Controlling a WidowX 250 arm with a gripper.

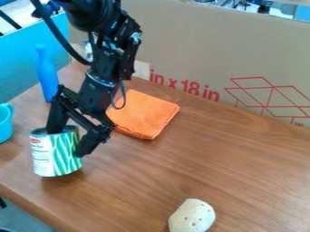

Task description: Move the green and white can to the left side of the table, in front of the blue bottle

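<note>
A: How far along is the work at the tin can [42, 154]?

B: At the contact stage, by my reading. The gripper [68, 141] is down at the can's upper end and seems to touch it. Reaching the can looks done; a clear lift off the wooden table [242, 167] does not show. The base sits at or very near the wood, with a dark shadow by it. Cannot tell if any weight is taken up.

A: Clenched or released?

B: Cannot tell. Gripper and can overlap at the rim, and the view does not settle whether there is a firm hold.

A: Pose of the arm?

B: The black arm [110, 63] enters at the top edge, left of centre, and drops steeply. The gripper slants down and leftward from the wrist. A cable loops beside it.

A: Can's place and neighbours?

B: Near the table's left front edge, roughly upright, label outward. Blue cup [5, 122] to its left, at the frame edge; blue bottle-shaped object [46, 74] behind; folded orange cloth [146, 113] behind and to the right. Pale speckled lump [192, 216] well apart, at the lower edge.
</note>
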